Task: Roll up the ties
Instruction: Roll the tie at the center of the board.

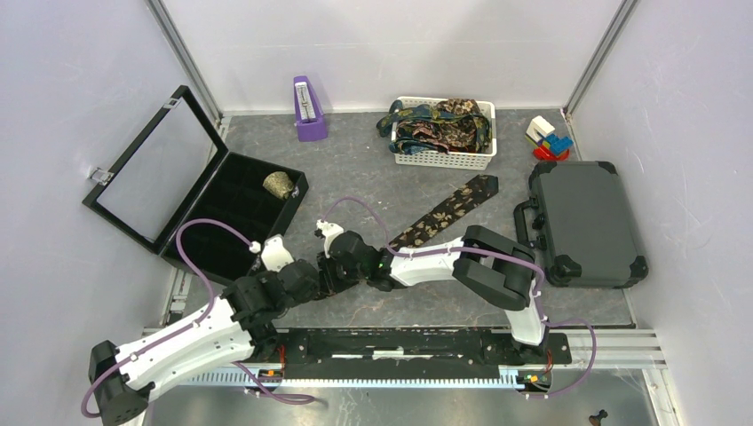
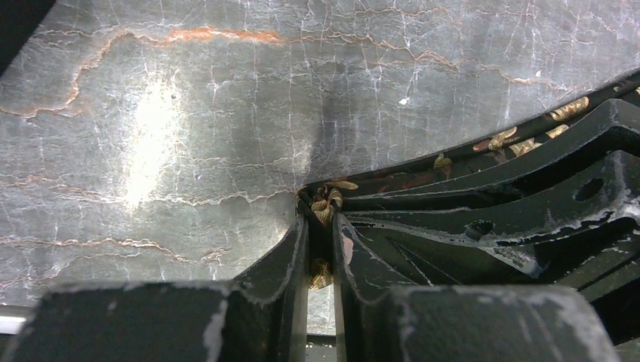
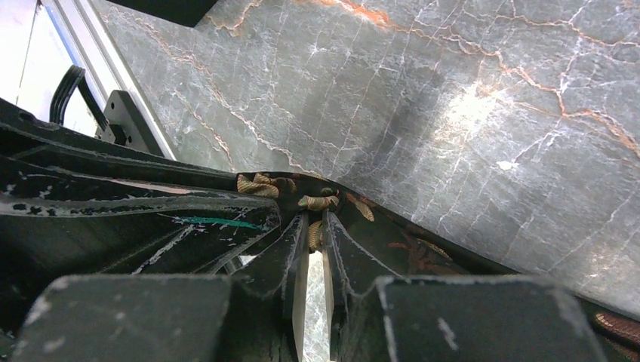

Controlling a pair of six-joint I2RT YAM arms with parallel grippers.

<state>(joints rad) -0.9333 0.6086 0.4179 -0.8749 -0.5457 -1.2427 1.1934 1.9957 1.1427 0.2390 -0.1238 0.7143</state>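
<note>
Brown floral tie point(image 1: 447, 211) on marble table point(image 1: 373, 169); left fingers point(image 2: 291, 256), right fingers point(image 3: 341, 249) both pinching it.

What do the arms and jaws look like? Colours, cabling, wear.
Left arm and right arm: white link shells, black joint housings, a purple cable looped along each. Jaws black, angular, ribbed, paint chipped pale at the edges.

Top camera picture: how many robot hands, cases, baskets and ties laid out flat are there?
Hands: 2, left hand, right hand
Cases: 2, black display case, gray hard case
Baskets: 1, white basket
Flat ties: 1, dark tie
Total: 6
</note>
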